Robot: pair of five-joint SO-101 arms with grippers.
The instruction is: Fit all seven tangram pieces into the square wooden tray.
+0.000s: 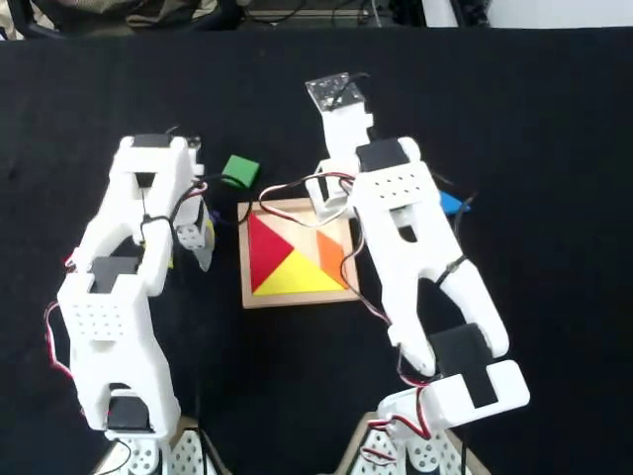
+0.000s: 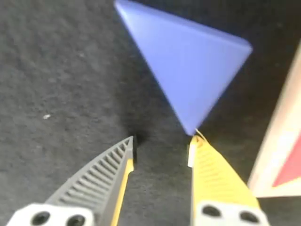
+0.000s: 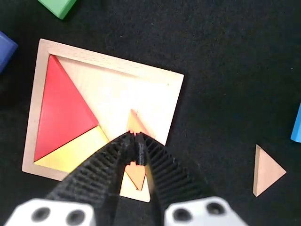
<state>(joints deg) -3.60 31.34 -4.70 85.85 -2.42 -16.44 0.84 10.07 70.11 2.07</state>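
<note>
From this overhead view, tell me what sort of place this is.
Probably a robotics lab bench. A black cloth covers the table, the left arm and right arm stand side by side with bare wiring at a puzzle tray, and cables run along the far edge.

Black table [image 1: 534, 119]: tray [image 1: 297, 299], green piece [image 1: 239, 171]

The square wooden tray [image 1: 297, 299] holds a large red triangle [image 1: 265, 249] at left, a large yellow triangle [image 1: 297, 278] along its near side and a small orange parallelogram [image 1: 329, 253] at right. A green block [image 1: 239, 171] lies beyond its far-left corner. A periwinkle triangle [image 2: 188, 75] lies flat just left of it. A light-blue piece [image 1: 451, 204] and a plain wooden triangle [image 3: 266, 170] lie to the right.
</note>
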